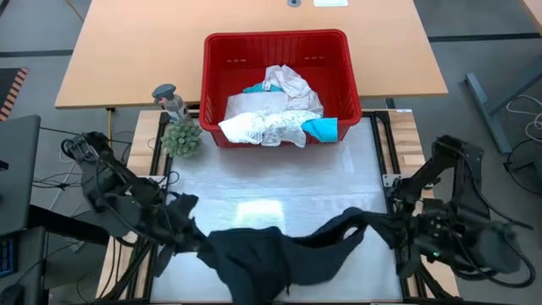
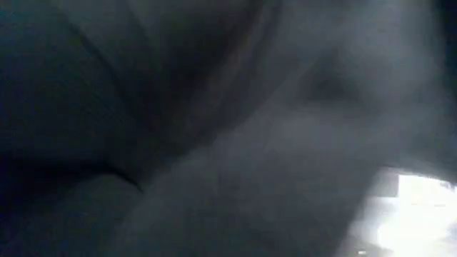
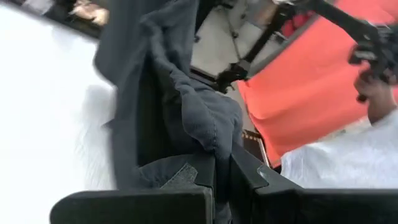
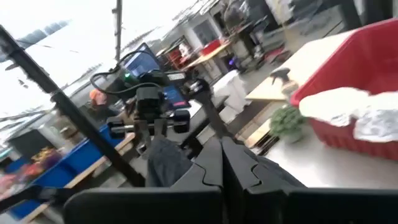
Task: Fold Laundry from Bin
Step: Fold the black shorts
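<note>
Both arms are holding the black garment [image 1: 271, 250] up off the near edge of the table [image 1: 339, 169], 1 end each, so that it is hanging between them in a sagging band. That looks like the way to spread it out flat before any fold can be made.

The left claw [image 1: 185, 230] is pinched tight on the garment's left end; in the left wrist view dark cloth is bunching right between its fingers [image 3: 205, 177]. The right claw [image 1: 385, 229] is clamped on the thin right tip, and cloth is poking out beside its closed fingers in the right wrist view.

The red basket [image 1: 275, 42] is sitting at the far side of the table, with white lacy pieces [image 1: 271, 114] and a teal one [image 1: 322, 129] waiting inside. A small green plant [image 1: 181, 135] is standing just beside its left corner.

The low camera is being smothered by dark cloth, so the garment is probably drooping right in front of it.
</note>
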